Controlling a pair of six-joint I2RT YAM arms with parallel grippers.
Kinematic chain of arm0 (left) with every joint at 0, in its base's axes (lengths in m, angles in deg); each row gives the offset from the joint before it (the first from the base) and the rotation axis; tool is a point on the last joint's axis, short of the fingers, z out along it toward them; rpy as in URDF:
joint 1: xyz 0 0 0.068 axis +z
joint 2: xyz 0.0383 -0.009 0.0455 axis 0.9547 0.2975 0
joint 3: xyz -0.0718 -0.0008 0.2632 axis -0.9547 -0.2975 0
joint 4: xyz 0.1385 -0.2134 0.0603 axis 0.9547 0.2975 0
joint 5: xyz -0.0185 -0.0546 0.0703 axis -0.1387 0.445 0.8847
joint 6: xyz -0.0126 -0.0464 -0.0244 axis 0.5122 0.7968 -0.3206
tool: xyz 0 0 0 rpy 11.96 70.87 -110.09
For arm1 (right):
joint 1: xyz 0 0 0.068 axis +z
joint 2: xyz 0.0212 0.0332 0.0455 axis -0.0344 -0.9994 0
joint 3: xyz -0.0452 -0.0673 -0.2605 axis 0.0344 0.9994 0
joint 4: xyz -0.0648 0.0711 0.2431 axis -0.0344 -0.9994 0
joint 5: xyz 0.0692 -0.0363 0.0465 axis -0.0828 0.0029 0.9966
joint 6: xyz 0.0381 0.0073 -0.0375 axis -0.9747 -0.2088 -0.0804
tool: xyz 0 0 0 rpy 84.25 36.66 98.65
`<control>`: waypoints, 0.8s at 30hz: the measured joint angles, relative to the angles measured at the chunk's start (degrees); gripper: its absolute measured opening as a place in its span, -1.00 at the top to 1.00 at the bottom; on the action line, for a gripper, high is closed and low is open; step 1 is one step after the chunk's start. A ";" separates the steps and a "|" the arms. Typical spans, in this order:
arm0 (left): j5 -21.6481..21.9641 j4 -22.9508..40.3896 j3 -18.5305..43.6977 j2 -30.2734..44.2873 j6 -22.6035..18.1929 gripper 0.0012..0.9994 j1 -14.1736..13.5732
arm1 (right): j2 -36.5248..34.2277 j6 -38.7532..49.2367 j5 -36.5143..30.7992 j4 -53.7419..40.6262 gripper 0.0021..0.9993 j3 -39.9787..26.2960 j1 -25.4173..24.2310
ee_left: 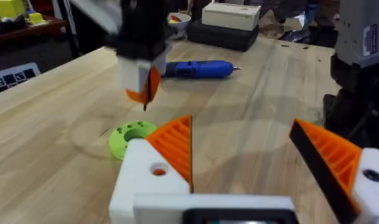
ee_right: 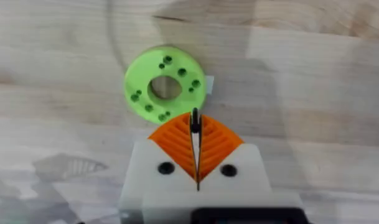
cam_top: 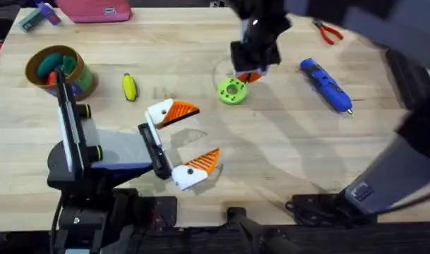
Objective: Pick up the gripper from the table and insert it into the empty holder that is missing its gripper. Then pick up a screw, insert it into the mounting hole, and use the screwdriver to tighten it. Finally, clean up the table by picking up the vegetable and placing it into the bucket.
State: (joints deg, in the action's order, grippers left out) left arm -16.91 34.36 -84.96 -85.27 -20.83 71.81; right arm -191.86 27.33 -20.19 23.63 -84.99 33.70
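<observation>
My right gripper [cam_top: 248, 76] hangs pointing down just beyond a green ring with holes [cam_top: 232, 90]. Its orange pads [ee_right: 177, 146] are shut on a thin dark screw [ee_right: 194, 121]. The left gripper [cam_top: 206, 134] is raised near the table's middle and is open, and both of its white fingers carry orange ribbed tips [ee_left: 177, 146]. The loose gripper piece and an empty holder are out of view. The blue screwdriver [cam_top: 326, 85] lies to the right. The yellow vegetable [cam_top: 129, 87] lies beside the bucket [cam_top: 59, 69] at the far left.
Red-handled pliers [cam_top: 329, 32] lie at the back right and a pink case [cam_top: 94, 8] at the back edge. The bucket holds green and red toy pieces. A white box [ee_left: 231, 15] stands behind the screwdriver [ee_left: 198, 68].
</observation>
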 joint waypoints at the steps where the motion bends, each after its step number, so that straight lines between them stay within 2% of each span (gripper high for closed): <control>1: 0.00 0.00 0.00 0.00 0.00 -0.97 0.00 | 1.85 0.07 0.00 -1.17 0.99 -0.09 0.00; 5: 0.00 0.00 0.00 0.00 0.00 -0.97 0.00 | 6.20 1.41 0.00 -5.65 0.99 -2.80 0.00; 12: 0.00 0.00 0.00 0.00 0.01 -0.97 0.00 | 7.74 5.41 -0.02 -17.42 0.99 -16.24 1.61; 18: -0.02 0.00 0.00 0.00 0.02 -0.97 0.00 | 7.74 7.69 -0.02 -19.87 0.99 -23.41 7.41; 24: -0.02 0.00 0.00 0.00 0.02 -0.97 0.00 | 7.65 8.94 0.02 -20.80 0.99 -24.97 13.32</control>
State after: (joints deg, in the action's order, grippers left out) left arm -16.93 34.36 -84.96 -85.27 -20.81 71.81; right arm -184.21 36.27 -20.17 2.83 -109.95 47.02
